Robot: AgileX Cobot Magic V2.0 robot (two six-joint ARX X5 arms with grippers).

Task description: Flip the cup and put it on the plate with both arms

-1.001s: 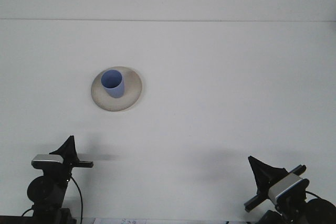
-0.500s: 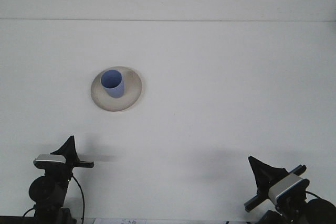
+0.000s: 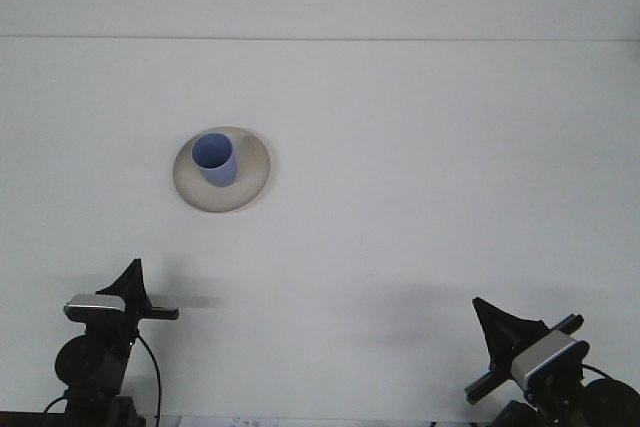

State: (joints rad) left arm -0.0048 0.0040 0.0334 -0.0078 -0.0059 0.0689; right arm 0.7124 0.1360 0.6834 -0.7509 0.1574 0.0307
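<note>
The jaws of both grippers look closed to a point and they hold nothing. The left gripper [image 3: 132, 269] is at the near left edge of the table, and the right gripper [image 3: 482, 307] is at the near right edge. Both are well apart from the task's things.

The blue cup [image 3: 215, 160] stands on the plate [image 3: 252, 175], with its open mouth up and a little tilted toward the camera by the view. The plate lies on the white table [image 3: 430, 167], left of the middle.

My judgement: the task looks finished, or almost — the cup is upright and already on the plate, and no arm is near it. What may remain is only that the arms rest in their home place.

The cup is a plain tumbler without handle, slightly narrower at the base, with a smooth matte surface — probably plastic. The plate is round, pale beige, with a shallow rim; it looks like ceramic or melamine, but I cannot tell which. The table surface is flat, white and not shiny.
</note>
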